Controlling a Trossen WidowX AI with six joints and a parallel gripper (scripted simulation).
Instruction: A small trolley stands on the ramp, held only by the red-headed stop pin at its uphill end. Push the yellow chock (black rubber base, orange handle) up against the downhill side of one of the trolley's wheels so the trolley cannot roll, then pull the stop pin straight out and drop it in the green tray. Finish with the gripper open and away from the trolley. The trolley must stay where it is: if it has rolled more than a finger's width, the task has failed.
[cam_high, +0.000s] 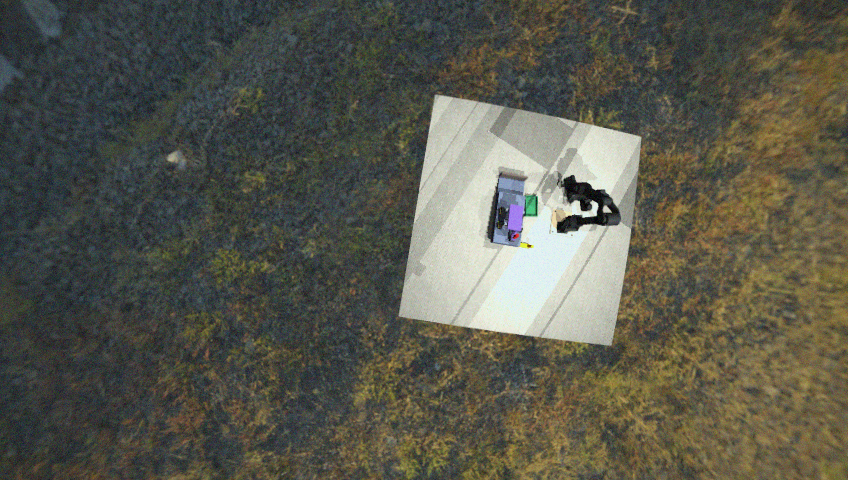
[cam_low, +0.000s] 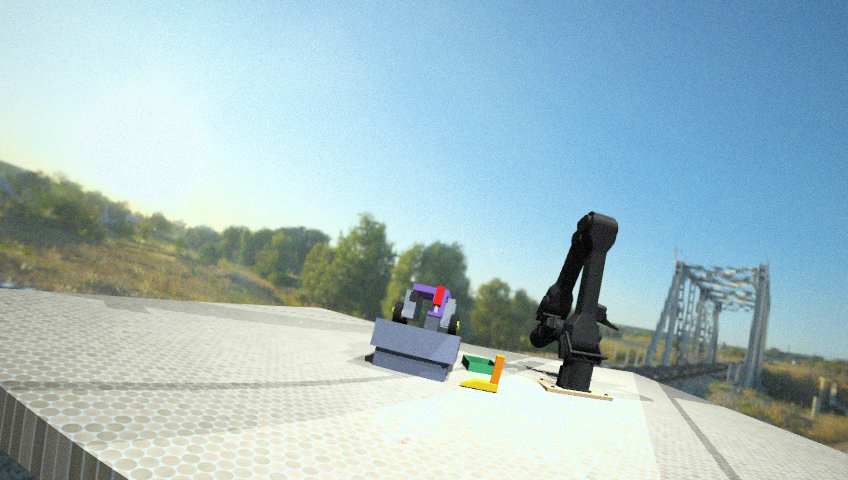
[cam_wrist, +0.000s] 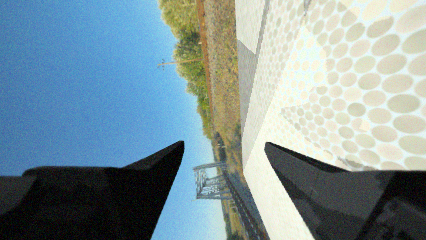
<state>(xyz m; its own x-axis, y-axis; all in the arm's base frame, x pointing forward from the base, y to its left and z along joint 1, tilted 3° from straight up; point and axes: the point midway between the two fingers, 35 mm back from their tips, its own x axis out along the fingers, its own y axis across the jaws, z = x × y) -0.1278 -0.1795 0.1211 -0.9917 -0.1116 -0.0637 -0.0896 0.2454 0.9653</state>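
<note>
The trolley (cam_high: 515, 217) (cam_low: 423, 287), purple with dark wheels, stands on the grey-blue ramp (cam_high: 510, 183) (cam_low: 410, 359). The red-headed stop pin (cam_high: 515, 236) (cam_low: 439, 295) is upright at the trolley's uphill end. The yellow chock (cam_high: 524, 244) (cam_low: 477, 386) lies on the table beside the ramp's tall end, its orange handle (cam_low: 498, 368) standing up. The green tray (cam_high: 531, 205) (cam_low: 477, 364) sits beside the ramp and looks empty. My gripper (cam_high: 559, 181) (cam_wrist: 224, 145) is open with nothing between its fingers, well away from trolley, chock and tray. Wheel contact points are too small to tell.
The arm's base plate (cam_low: 550, 387) stands on the pale table (cam_high: 452, 285) (cam_low: 297, 428), on the tray's side of the ramp. The arm (cam_high: 609, 208) (cam_low: 598, 237) is folded above its base. The wrist view shows table, sky, trees and a distant bridge.
</note>
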